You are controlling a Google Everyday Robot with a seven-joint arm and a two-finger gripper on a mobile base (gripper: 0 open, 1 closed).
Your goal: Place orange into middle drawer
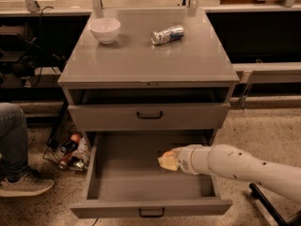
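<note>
The middle drawer [113, 173] is pulled wide open, with its black handle at the front bottom. My gripper [167, 160] reaches in from the right on a white arm and hangs just above the drawer floor, right of centre. Its pale fingers [164, 163] are closed around the orange [167, 153], of which only a small orange patch shows at the top. The upper drawer [149, 117] stands slightly open above it.
On the cabinet top stand a white bowl [105, 29] at the back left and a crushed silver-blue can [167, 35] at the back right. A wire basket with bottles [69, 152] sits on the floor to the left. A person's leg and shoe [19, 173] are at the far left.
</note>
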